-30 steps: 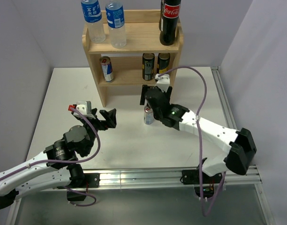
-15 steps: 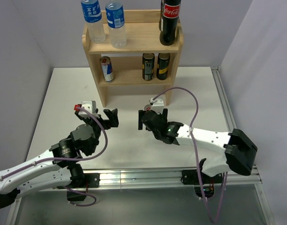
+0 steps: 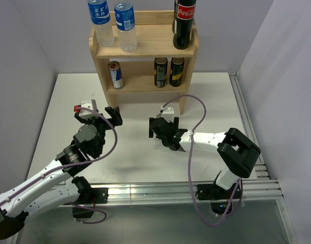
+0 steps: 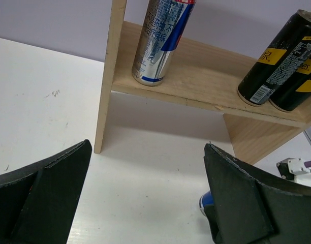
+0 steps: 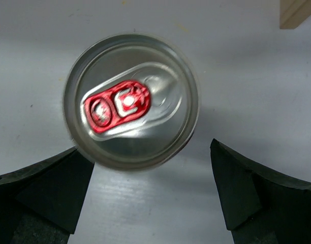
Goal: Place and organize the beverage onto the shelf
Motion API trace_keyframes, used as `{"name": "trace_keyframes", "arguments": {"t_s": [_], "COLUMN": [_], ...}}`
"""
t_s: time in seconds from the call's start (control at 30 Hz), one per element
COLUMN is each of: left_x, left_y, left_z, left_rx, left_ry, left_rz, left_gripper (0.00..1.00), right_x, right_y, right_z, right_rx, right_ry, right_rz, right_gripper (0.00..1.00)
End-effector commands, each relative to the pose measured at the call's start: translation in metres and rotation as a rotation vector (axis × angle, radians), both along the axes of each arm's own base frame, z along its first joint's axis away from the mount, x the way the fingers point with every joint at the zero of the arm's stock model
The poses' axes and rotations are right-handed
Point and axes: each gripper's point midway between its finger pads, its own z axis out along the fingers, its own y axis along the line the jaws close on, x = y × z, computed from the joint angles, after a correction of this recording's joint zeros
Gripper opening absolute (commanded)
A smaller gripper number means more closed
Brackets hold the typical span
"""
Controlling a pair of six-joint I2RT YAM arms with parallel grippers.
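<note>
The two-tier wooden shelf (image 3: 150,40) stands at the back of the table. Its top board carries two water bottles (image 3: 115,25) and a Coca-Cola bottle (image 3: 184,23). On the lower board (image 4: 196,76) stand a blue-and-silver can (image 4: 158,40) and two black cans (image 4: 277,61). A silver can with a red tab (image 5: 131,101) stands upright on the table, free, just ahead of my open right gripper (image 5: 145,152). In the top view the right gripper (image 3: 163,129) hides it. My left gripper (image 4: 146,145) is open and empty, facing the shelf's left post.
A blue can edge (image 4: 204,202) peeks out beside my left gripper's right finger. The shelf's side panel (image 4: 109,76) stands straight ahead of the left gripper (image 3: 113,115). A metal rail (image 3: 247,117) runs along the table's right edge.
My right gripper has opened wide and come down toward the can as the arm folded. My left gripper has moved toward the shelf.
</note>
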Motion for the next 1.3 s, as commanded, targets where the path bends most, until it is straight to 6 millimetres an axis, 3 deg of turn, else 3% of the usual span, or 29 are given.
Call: {"name": "trace_keyframes", "arguments": {"t_s": [0.0,0.17,0.23,0.27,0.37,0.47,0.53,0.6,0.63,0.7,0.73,0.77,0.8,0.87,0.9,0.97,1.0,1.07,1.1,1.17,1.2,1.27], "left_x": [0.003,0.004,0.005,0.006,0.006,0.006,0.006,0.006,0.005,0.005,0.004,0.004,0.004,0.003,0.003,0.002,0.002,0.002,0.003,0.002,0.002,0.0], "left_y": [-0.002,0.0,0.0,-0.001,0.0,0.0,0.002,0.004,0.005,0.008,0.01,0.011,0.013,0.016,0.018,0.021,0.022,0.023,0.023,0.023,0.024,0.026], "left_z": [0.017,0.017,0.016,0.016,0.015,0.015,0.016,0.017,0.017,0.019,0.02,0.02,0.022,0.024,0.026,0.03,0.032,0.038,0.039,0.043,0.043,0.044], "left_rx": [-0.035,-0.038,-0.036,-0.035,-0.033,-0.031,-0.034,-0.033,-0.034,-0.039,-0.04,-0.042,-0.045,-0.053,-0.056,-0.069,-0.071,-0.077,-0.078,-0.079,-0.08,-0.087], "left_ry": [-0.05,-0.056,-0.054,-0.053,-0.051,-0.052,-0.054,-0.055,-0.056,-0.059,-0.059,-0.06,-0.063,-0.067,-0.07,-0.078,-0.083,-0.091,-0.093,-0.097,-0.099,-0.104], "left_rz": [-0.022,-0.02,-0.02,-0.019,-0.017,-0.016,-0.011,-0.002,0.001,0.01,0.02,0.023,0.027,0.038,0.044,0.056,0.058,0.06,0.06,0.06,0.06,0.06], "left_gripper": [0.99,0.99,0.99,0.99,0.99,0.99,0.99,0.99,0.99,0.99,0.99,0.99,0.99,0.99,0.99,0.99,0.99,0.99,0.99,0.99,0.99,0.99], "right_x": [0.025,0.045,0.054,0.056,0.062,0.063,0.066,0.067,0.07,0.07,0.075,0.074,0.079,0.081,0.086,0.089,0.093,0.098,0.101,0.106,0.11,0.115], "right_y": [0.004,0.002,0.004,0.005,0.009,0.011,0.015,0.015,0.024,0.028,0.035,0.038,0.045,0.048,0.053,0.057,0.059,0.065,0.067,0.073,0.075,0.082], "right_z": [0.016,0.013,0.014,0.011,0.01,0.012,0.023,0.036,0.061,0.087,0.118,0.129,0.158,0.18,0.205,0.219,0.239,0.246,0.263,0.263,0.276,0.271], "right_rx": [0.049,0.049,0.055,0.051,0.046,0.043,0.055,0.048,0.066,0.052,0.09,0.088,0.117,0.122,0.146,0.138,0.151,0.144,0.158,0.142,0.152,0.134], "right_ry": [-0.07,-0.09,-0.098,-0.097,-0.103,-0.099,-0.11,-0.12,-0.156,-0.185,-0.222,-0.224,-0.261,-0.278,-0.31,-0.322,-0.351,-0.357,-0.382,-0.376,-0.394,-0.385], "right_rz": [-0.04,-0.067,-0.07,-0.073,-0.072,-0.071,-0.072,-0.075,-0.065,-0.052,-0.047,-0.036,-0.027,-0.015,-0.003,0.002,0.004,0.014,0.016,0.024,0.024,0.028], "right_gripper": [1.0,0.97,0.84,0.68,0.47,0.12,0.01,0.0,0.0,0.0,0.0,0.0,0.0,0.0,0.0,0.0,0.0,0.0,0.0,0.0,0.0,0.0]}}
